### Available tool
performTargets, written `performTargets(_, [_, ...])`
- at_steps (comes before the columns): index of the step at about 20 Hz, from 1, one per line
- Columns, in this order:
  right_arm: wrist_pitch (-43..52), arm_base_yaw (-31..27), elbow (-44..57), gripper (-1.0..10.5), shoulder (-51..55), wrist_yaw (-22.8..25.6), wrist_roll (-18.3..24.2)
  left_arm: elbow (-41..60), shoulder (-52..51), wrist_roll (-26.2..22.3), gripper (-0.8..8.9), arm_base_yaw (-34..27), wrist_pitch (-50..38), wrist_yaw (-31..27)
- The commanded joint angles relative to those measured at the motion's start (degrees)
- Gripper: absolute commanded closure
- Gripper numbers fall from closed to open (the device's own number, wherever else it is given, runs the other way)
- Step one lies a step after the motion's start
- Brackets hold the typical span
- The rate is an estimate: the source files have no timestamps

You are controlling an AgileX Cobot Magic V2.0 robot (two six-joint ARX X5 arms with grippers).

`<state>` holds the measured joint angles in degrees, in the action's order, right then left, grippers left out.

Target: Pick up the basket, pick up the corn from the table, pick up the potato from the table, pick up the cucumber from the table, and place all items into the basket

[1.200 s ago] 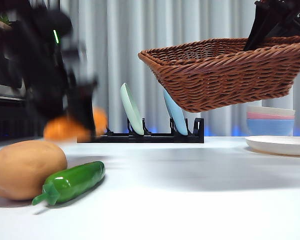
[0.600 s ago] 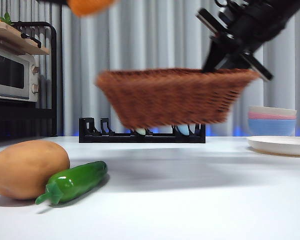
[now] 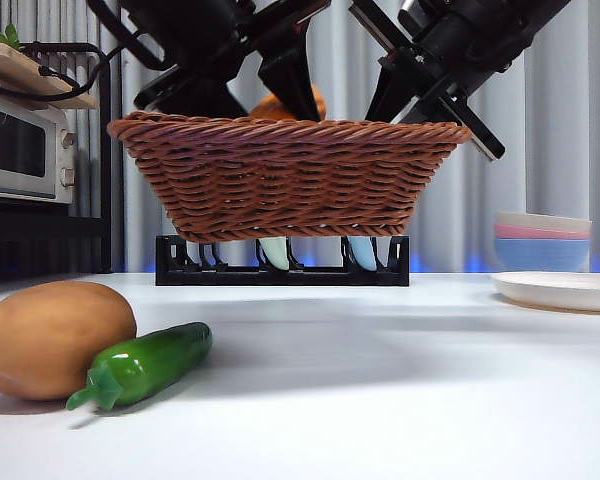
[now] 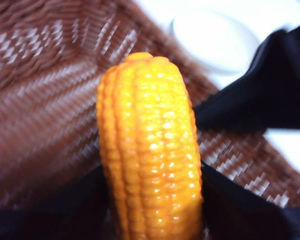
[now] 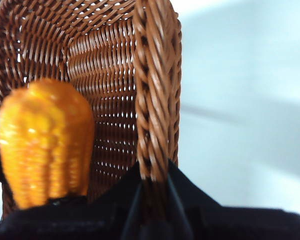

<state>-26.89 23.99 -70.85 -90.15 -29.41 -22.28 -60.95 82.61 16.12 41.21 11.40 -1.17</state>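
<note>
Above the middle of the table (image 3: 400,400), the right gripper (image 5: 152,175) is holding the basket (image 3: 280,180) aloft, jaws clamped on its braided rim. The left gripper (image 4: 150,200), jaws clamped on the corn (image 4: 150,150), is hovering over the basket's interior. Step in hand: depositing corn; next, seemingly, parting those jaws. The potato (image 3: 55,338) and cucumber (image 3: 145,363), touching, are lying untaken near the front left corner.

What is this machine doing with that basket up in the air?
The right gripper holds the basket up by its rim, clear of the table. The left gripper is shut on the corn, holding it over the inside of the basket. The potato and cucumber lie on the table, not yet picked up.
</note>
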Motion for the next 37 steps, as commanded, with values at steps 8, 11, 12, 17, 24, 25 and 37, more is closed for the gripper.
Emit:
performTargets(8, [1.07,-0.61,-0.37,9.6,-0.17,-0.63,-0.35,-2.67,-4.46,-0.04,1.97,1.27,12.94,0.02])
performTargets(11, [1.66,-2.67,-0.37,9.6,-0.17,-0.61,-0.13,-10.19,-12.57,-3.56,1.97,1.66,28.13,-0.72])
performTargets(12, [2.19,-3.63,-0.37,9.6,-0.17,-0.66,-0.17,-12.81,-15.67,-4.15,1.97,1.75,31.74,-0.7])
performTargets(17, [2.47,-7.21,-0.37,9.6,-0.17,-0.72,-0.13,-20.98,-26.8,-4.13,1.97,1.95,37.13,-0.7])
performTargets(24, [3.54,-6.27,-0.37,9.6,-0.2,-7.43,-0.35,-21.24,-26.25,-4.37,1.98,1.95,35.74,-1.6])
performTargets(25, [3.76,-6.21,-0.37,9.6,-0.17,-7.63,-0.35,-21.24,-25.46,-4.52,1.98,1.95,35.98,-2.75])
performTargets(37, [6.27,-13.29,-0.37,9.6,-0.2,-7.58,-0.35,-2.47,-33.73,13.11,1.98,7.82,61.81,-15.34])
